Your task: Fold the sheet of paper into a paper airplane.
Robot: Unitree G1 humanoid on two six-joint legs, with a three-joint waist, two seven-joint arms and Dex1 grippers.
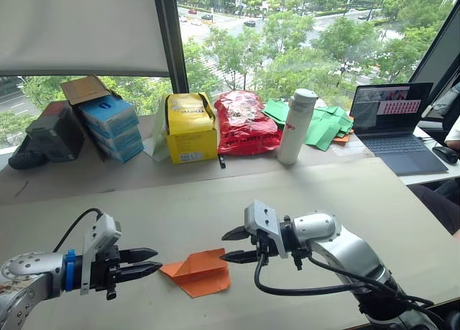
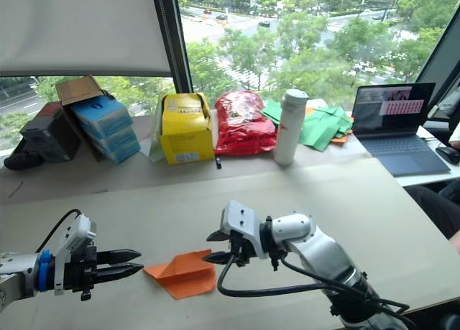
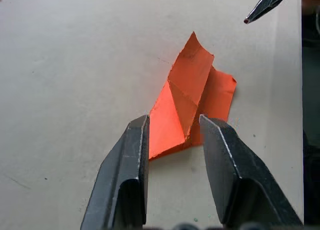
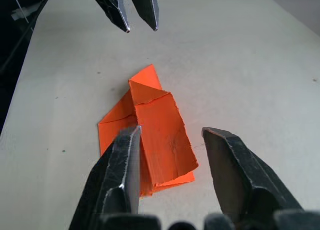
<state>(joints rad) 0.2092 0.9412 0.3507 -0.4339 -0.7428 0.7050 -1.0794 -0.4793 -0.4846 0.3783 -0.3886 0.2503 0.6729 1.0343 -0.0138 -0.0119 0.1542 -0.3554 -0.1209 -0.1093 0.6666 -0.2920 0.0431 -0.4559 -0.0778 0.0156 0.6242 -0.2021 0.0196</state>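
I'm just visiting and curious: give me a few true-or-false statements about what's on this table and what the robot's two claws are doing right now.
1. The sheet of paper lies flat on the table, partly folded. True.
2. The left gripper is clamped on the paper. False: it is open, beside the paper's tip.
3. The right gripper is open. True.
4. The white bottle lies on its side. False: it stands upright.

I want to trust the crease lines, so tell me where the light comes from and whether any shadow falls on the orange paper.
Head views: daylight enters through the window behind the table; no hard glare on the sheet of paper. Left wrist view: the paper's creases read sharply, with a soft shadow beneath its near edge. Right wrist view: the raised flap casts a thin shadow; the right gripper fingers close up look slightly soft.
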